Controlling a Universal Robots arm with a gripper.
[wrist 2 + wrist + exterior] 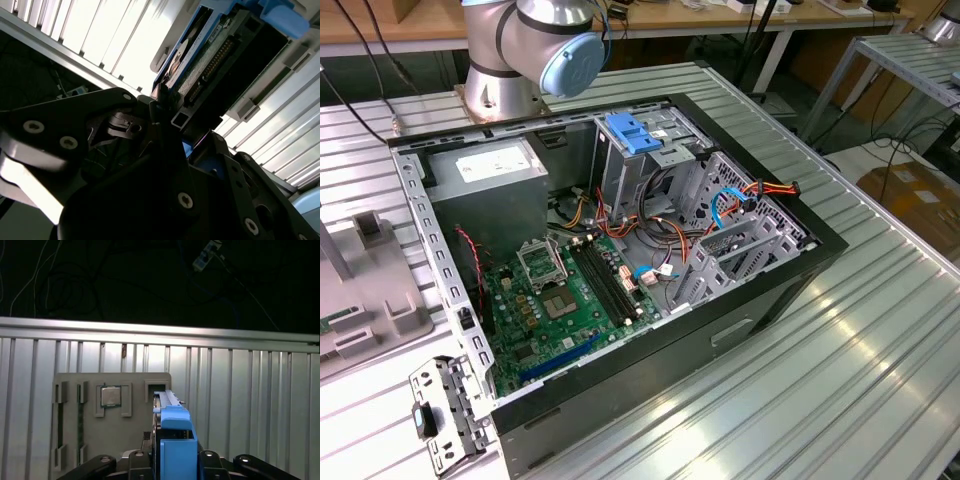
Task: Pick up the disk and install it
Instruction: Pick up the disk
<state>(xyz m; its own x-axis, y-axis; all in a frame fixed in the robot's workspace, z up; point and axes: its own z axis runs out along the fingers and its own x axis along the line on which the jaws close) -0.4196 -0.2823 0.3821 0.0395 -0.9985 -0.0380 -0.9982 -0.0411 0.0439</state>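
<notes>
**Disk in grasp over the parts tray**

- Fingers (159, 100): closed on the disk (172, 426), one on each flat side. In the first wrist view the gripper (176, 461) has its black linkage arms spread to either side of the disk's blue rail.
- Disk: held on edge. In the second wrist view its blue side rails, circuit-board edge and connector row (202, 65) run away from the fingertips.
- Below the disk: a grey parts tray (130, 432). The disk's far end lines up with a notch at the tray's rim. Contact with the tray cannot be told.
- A square processor chip (111, 395) lies in a tray pocket, just beside the disk's line. Long narrow slots are cut nearer the tray's other edge.
- The tray lies on the ribbed metal counter (240, 410).
- Exterior view: an open computer case (720, 330) lies on the counter, with the tray at the exterior view's left of it.
- Inside the case: green motherboard (570, 300), grey power-supply box (490, 185), a metal cage with a blue latch (632, 133), and a drive cage (750, 240) with loose cables.
- The arm's base (520, 50) stands behind the case.
</notes>
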